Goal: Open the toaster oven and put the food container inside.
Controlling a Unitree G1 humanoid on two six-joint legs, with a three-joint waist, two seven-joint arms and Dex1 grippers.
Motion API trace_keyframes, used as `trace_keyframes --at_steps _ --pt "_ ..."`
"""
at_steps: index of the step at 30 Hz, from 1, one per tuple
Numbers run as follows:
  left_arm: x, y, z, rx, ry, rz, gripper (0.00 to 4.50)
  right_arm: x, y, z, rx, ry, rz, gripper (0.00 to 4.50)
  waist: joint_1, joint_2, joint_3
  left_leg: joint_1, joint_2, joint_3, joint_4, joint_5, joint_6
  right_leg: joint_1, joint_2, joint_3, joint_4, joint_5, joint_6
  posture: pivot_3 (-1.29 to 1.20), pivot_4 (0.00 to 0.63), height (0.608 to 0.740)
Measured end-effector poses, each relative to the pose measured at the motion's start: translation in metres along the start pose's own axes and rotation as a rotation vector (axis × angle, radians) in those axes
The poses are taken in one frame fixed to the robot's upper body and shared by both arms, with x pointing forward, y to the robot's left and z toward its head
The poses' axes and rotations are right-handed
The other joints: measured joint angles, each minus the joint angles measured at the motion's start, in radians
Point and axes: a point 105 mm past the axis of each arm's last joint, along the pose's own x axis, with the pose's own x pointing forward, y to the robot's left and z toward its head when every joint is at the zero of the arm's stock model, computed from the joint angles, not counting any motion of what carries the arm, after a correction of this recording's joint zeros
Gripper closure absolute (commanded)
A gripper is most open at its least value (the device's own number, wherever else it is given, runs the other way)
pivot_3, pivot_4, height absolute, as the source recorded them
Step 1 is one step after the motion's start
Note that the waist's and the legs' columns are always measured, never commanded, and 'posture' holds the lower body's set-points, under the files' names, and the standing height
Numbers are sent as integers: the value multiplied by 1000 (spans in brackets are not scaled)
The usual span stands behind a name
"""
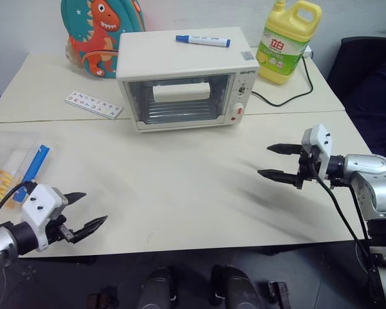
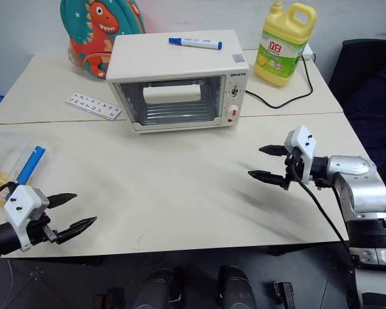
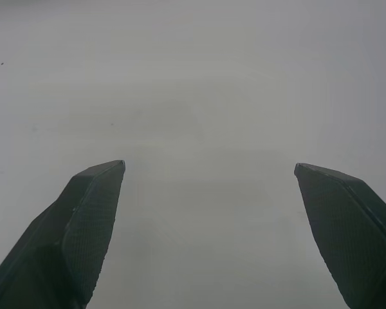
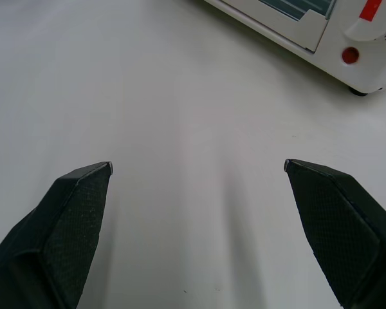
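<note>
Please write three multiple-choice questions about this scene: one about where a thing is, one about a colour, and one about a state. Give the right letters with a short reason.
1. Where does the blue marker lie?
A. on top of the toaster oven
B. inside the food container
C. beside the letter card

2. What colour is the detergent bottle?
A. red
B. yellow
C. black

3. How is the oven door?
A. open flat
B. taken off
C. closed

Answers:
1 A, the marker rests on the oven's roof.
2 B, the bottle to the right of the oven is yellow with a green label.
3 C, the glass door stands upright with its bar handle at the top; the left tool and right tool are both open and apart from it.
</note>
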Motion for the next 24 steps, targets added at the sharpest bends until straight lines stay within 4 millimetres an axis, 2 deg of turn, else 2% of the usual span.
trace_keyframes --at_steps 8,12,15,18,21,24 --pt "0 4 -2 4 10 41 0 2 -3 -1 9 -2 -35 21 0 0 0 0 0 0 0 0 0 0 0 0 0 0 0 0 150 740" --pt "4 -4 1 -88 -41 10 0 6 -9 -3 49 9 -77 21 -1 0 0 0 0 0 0 0 0 0 0 1 0 0 0 0 150 740" --pt "17 -13 22 -108 -137 -20 0 17 -10 2 80 -15 -81 21 0 0 0 0 0 0 1 1 0 0 0 1 2 0 0 0 150 740" --pt "27 -22 31 -111 -163 -56 0 30 -8 10 116 -60 -63 21 1 0 0 0 0 0 2 3 3 0 0 1 4 0 0 0 150 740" --pt "34 -28 45 -126 -207 -111 0 48 -5 30 141 -141 -27 21 -3 0 0 0 0 0 2 4 4 0 0 1 4 0 0 0 150 740" --pt "38 -36 71 -107 -283 -184 0 70 -7 56 136 -224 -6 21 -6 0 0 1 0 1 3 7 0 0 1 1 6 0 0 0 150 740"
